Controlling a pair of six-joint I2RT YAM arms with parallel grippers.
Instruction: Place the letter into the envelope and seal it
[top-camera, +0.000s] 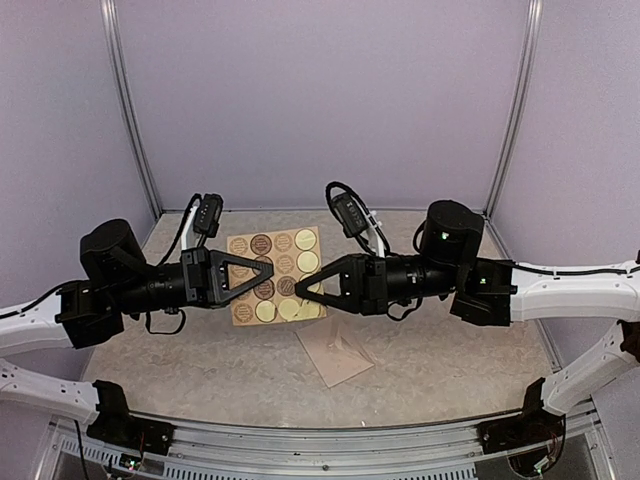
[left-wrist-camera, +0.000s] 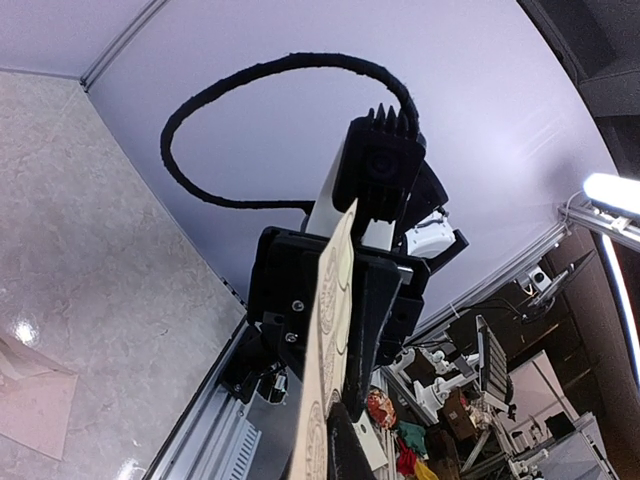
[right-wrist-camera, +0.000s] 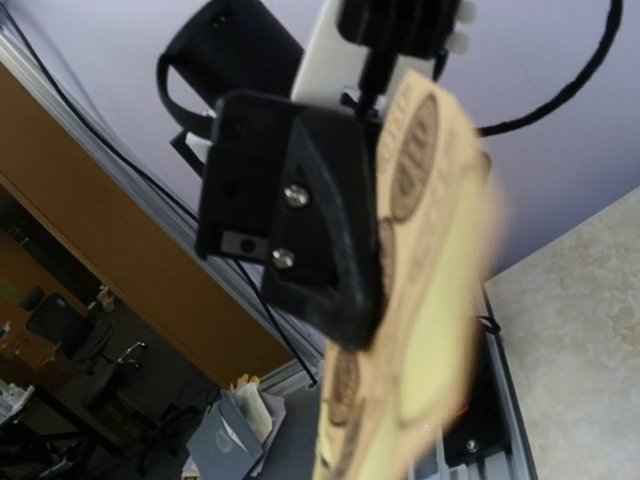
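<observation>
The envelope (top-camera: 335, 352) lies flat on the table in front of both grippers, pale pinkish-beige; a corner of it shows in the left wrist view (left-wrist-camera: 35, 415). The letter is not in view. A sheet of round stickers (top-camera: 280, 262) is held up off the table between the two grippers. My left gripper (top-camera: 268, 272) is shut on its left edge; the sheet runs edge-on past my finger (left-wrist-camera: 335, 330). My right gripper (top-camera: 300, 292) is closing on the sheet's lower right part. In the right wrist view the sheet (right-wrist-camera: 420, 300) is close and blurred.
The marbled table (top-camera: 200, 360) is boxed in by lilac walls (top-camera: 320, 90) at the back and sides. A metal rail (top-camera: 330, 440) runs along the near edge between the arm bases.
</observation>
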